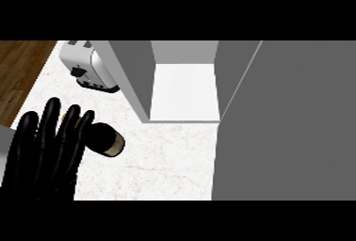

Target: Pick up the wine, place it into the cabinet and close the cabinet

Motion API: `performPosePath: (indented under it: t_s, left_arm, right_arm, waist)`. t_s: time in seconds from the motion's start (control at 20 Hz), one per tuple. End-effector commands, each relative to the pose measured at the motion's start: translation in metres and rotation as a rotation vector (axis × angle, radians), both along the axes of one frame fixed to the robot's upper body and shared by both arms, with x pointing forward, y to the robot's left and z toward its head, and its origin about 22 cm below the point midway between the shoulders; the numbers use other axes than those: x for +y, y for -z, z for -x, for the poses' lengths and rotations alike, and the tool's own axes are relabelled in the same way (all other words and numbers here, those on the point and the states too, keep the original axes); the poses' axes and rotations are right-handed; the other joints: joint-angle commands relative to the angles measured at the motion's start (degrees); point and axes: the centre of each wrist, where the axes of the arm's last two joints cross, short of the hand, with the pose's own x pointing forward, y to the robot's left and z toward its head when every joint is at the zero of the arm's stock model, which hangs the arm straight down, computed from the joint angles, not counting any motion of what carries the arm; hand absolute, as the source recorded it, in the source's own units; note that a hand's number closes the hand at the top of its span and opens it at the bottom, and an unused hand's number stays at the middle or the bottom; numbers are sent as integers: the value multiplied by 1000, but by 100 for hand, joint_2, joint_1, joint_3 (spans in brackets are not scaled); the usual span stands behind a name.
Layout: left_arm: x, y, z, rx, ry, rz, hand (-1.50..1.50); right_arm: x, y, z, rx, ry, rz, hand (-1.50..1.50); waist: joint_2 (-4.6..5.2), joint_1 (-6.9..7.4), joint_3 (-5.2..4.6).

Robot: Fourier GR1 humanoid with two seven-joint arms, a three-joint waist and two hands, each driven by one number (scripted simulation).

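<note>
The wine bottle (106, 138) is dark with a tan label and sits on the white marble counter (167, 160), left of centre. My left hand (42, 160) rises from the lower left with its fingers straight and open, covering the bottle's left part. A tan bit of the bottle shows between the fingers. The grey cabinet (132, 75) stands open at the back centre, showing its white inside (184, 89). Its grey door (285, 122) fills the right side of the view. My right hand does not show.
A white toaster (89, 66) stands at the back left, next to the cabinet's left wall. Brown wooden floor (21, 70) lies beyond the counter's left edge. Bare counter stretches between the bottle and the cabinet door.
</note>
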Motion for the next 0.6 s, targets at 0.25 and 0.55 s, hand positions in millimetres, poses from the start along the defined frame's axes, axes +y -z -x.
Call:
performPosePath:
  t_s: [0.25, 0.55]
  left_arm:
    - [-35, -20, 27, 3, -13, 20, -150]
    - [-38, -18, 15, 3, -54, 16, -150]
  right_arm:
    - [6, -21, 18, 5, -23, -17, -150]
    - [16, -25, -2, 9, 4, -17, -150]
  waist:
    - [-8, -7, 4]
    - [5, 4, -1]
